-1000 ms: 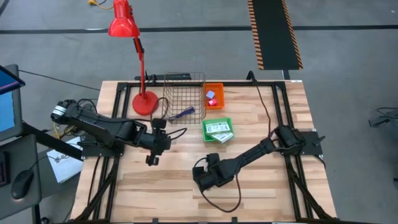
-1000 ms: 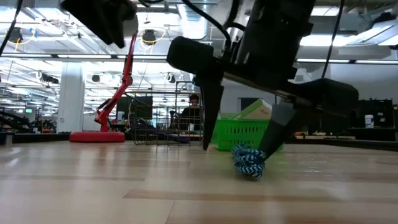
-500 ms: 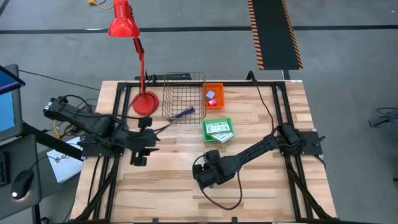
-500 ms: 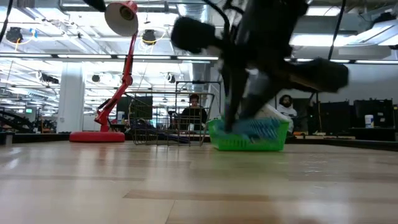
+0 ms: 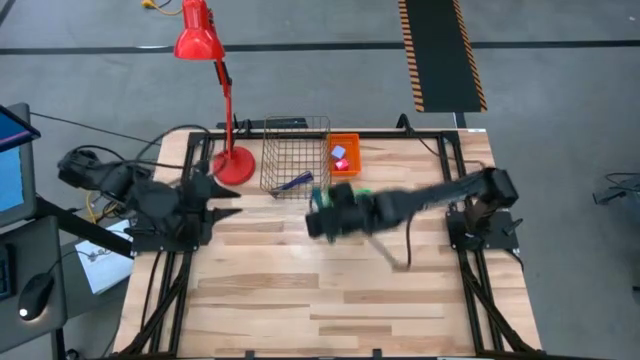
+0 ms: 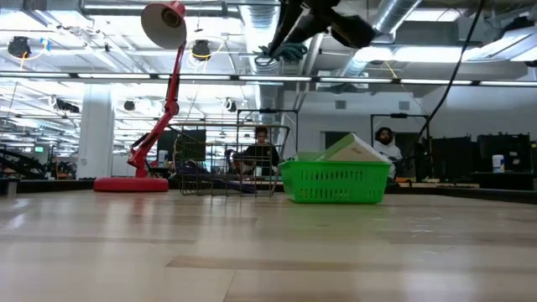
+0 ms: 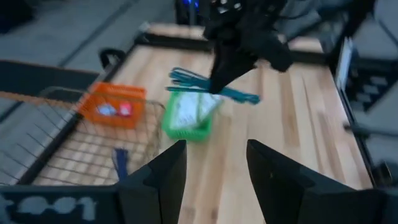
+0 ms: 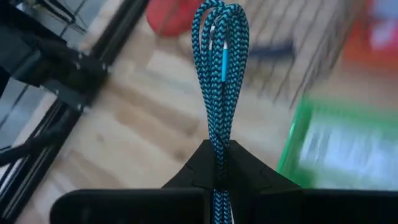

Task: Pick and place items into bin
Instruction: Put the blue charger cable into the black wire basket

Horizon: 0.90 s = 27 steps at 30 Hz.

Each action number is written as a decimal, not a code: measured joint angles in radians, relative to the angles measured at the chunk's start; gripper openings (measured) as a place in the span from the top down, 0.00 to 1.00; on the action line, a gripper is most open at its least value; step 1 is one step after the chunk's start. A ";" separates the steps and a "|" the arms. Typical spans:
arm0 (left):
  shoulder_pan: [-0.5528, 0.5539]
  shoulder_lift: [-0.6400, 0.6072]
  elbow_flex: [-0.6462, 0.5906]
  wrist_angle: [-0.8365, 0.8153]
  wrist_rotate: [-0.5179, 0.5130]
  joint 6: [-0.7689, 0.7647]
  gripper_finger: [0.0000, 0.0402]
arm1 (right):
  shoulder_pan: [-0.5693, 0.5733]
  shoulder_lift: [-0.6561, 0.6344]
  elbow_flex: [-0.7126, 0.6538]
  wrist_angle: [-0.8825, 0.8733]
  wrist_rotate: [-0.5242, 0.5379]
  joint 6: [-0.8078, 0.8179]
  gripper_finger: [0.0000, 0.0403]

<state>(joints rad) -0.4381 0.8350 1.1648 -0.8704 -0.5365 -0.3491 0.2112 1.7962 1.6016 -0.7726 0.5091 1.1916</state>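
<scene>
High view, starting at your left: the left gripper (image 5: 222,200) sits by the red lamp (image 5: 232,164) base at the tabletop (image 5: 300,290) edge, fingers (image 7: 155,180) spread and empty. Next comes the wire basket (image 5: 295,155), then the right gripper (image 5: 318,205), raised above the tabletop beside the green bin (image 7: 186,121). You have it clenched on the teal braided cord (image 8: 219,74), whose loop sticks out straight beyond the fingertips
</scene>
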 joint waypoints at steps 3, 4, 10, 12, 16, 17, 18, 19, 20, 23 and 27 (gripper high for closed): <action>0.000 -0.034 0.000 0.018 -0.072 0.002 0.61 | -0.126 -0.049 0.000 0.042 -0.070 -0.195 0.97; 0.000 -0.042 0.000 0.016 -0.101 0.003 0.61 | -0.170 -0.062 0.000 0.050 -0.094 -0.255 0.97; 0.001 -0.071 0.000 0.016 -0.241 0.031 0.61 | -0.434 -0.066 0.000 0.161 -0.301 -0.522 0.97; 0.001 -0.076 -0.001 0.016 -0.284 0.033 0.61 | -0.500 -0.041 0.000 0.207 -0.373 -0.574 0.97; 0.001 -0.076 -0.001 0.016 -0.342 0.035 0.61 | -0.584 0.036 0.000 0.314 -0.520 -0.637 0.97; 0.001 -0.076 -0.001 0.016 -0.346 0.035 0.61 | -0.594 0.059 0.000 0.345 -0.551 -0.647 0.97; 0.001 -0.075 -0.001 0.015 -0.349 0.035 0.61 | -0.602 0.081 0.000 0.377 -0.570 -0.651 0.97; 0.001 -0.075 -0.001 0.015 -0.352 0.035 0.61 | -0.609 0.102 0.000 0.393 -0.583 -0.655 0.97; 0.001 -0.075 -0.001 0.015 -0.357 0.035 0.61 | -0.614 0.124 0.000 0.417 -0.590 -0.666 0.96; 0.001 -0.075 -0.001 0.014 -0.366 0.036 0.61 | -0.624 0.168 -0.001 0.486 -0.626 -0.669 0.91; 0.001 -0.075 -0.001 0.008 -0.362 0.051 0.61 | -0.634 0.188 0.013 0.524 -0.646 -0.662 0.81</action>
<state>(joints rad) -0.4370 0.7601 1.1641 -0.8624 -0.8982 -0.2981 -0.4232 1.9846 1.6148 -0.2489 -0.1368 0.5293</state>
